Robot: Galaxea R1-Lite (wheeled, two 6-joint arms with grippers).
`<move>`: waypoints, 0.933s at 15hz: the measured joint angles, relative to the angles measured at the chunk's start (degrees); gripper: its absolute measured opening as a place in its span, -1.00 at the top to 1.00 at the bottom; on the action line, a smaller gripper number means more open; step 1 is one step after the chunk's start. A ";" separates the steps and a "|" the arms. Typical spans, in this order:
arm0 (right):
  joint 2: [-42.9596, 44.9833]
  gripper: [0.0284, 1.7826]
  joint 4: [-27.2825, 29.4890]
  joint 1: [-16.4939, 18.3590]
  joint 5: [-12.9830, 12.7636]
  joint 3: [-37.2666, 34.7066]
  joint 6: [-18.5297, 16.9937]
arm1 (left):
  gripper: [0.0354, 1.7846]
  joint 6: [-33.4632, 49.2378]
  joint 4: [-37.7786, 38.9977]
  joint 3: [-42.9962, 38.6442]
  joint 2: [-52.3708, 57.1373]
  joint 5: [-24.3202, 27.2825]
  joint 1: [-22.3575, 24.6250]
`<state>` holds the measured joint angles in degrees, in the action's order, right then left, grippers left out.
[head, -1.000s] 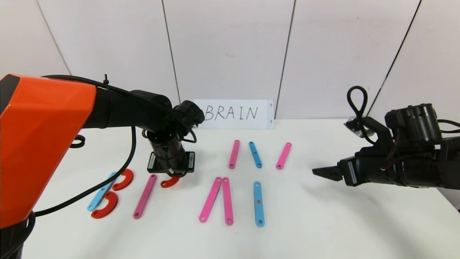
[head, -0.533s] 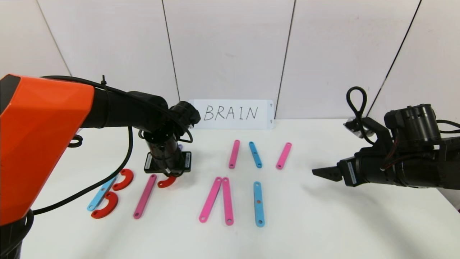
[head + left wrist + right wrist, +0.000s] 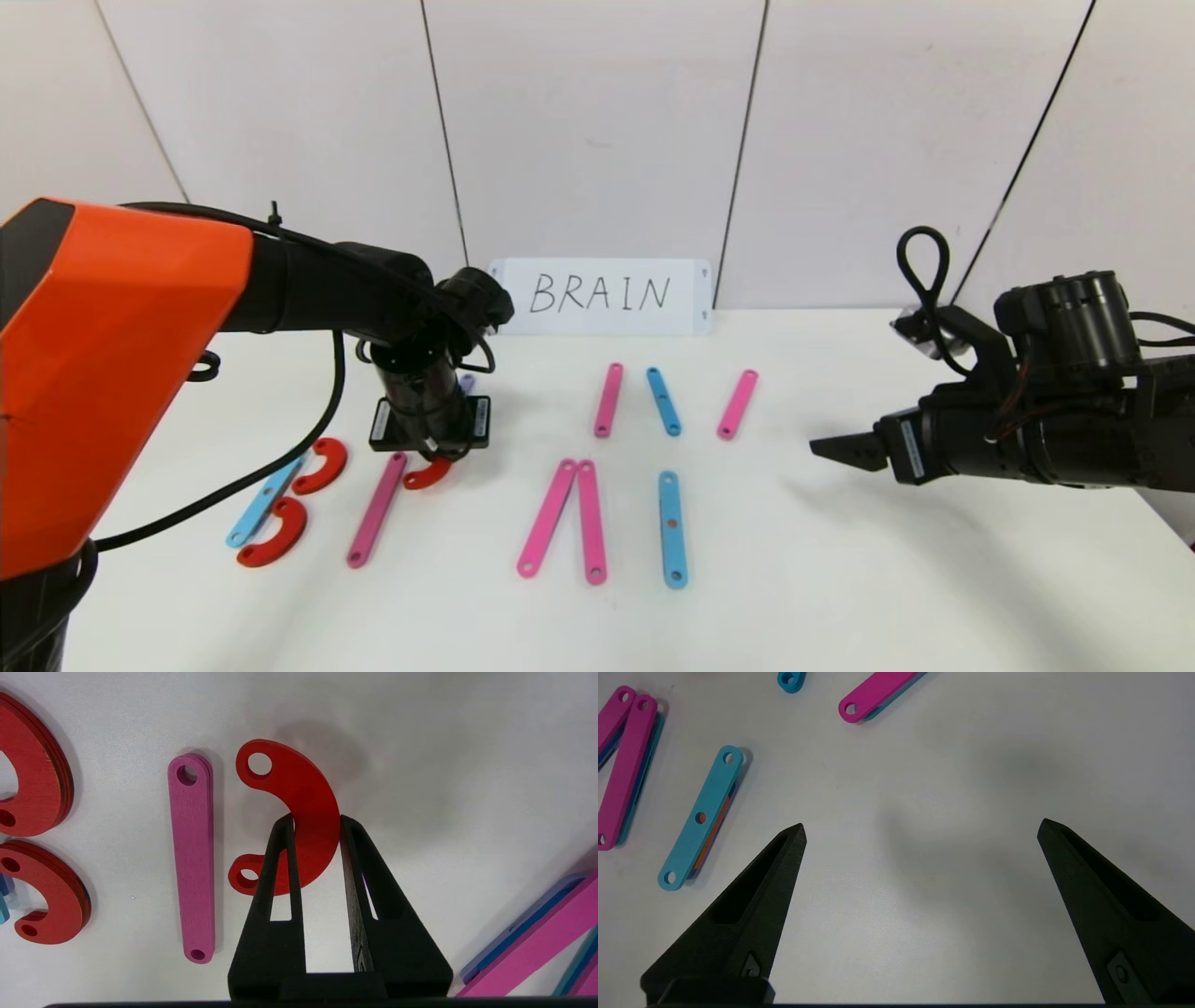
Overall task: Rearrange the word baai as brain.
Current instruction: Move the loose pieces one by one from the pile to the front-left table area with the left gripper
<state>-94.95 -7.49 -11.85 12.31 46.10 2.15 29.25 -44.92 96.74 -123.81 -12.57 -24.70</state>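
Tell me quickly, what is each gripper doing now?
Left gripper: jaws shut on the red curve.
Right gripper: jaws open, holding nothing.

Head view high, frontal; wrist views close, downward.

free: bare table (image 3: 840, 560) by right hand (image 3: 834, 448) | obstacle: pink bar (image 3: 192, 858) beside left hand (image 3: 316, 820)

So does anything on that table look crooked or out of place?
Yes. The red curve pinched in the left gripper sits beside a pink bar, apart from it, so that letter is unfinished. Three short bars lie loose near the BRAIN card. The right gripper hangs open, idle.
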 joint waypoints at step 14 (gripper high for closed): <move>-0.09 -0.95 -0.01 0.00 -0.02 0.01 -0.02 | 0.70 -0.44 0.00 0.00 -0.85 -0.18 0.72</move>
<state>-95.04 -7.50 -11.85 12.29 46.12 2.12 28.81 -44.92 96.74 -124.66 -12.75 -23.98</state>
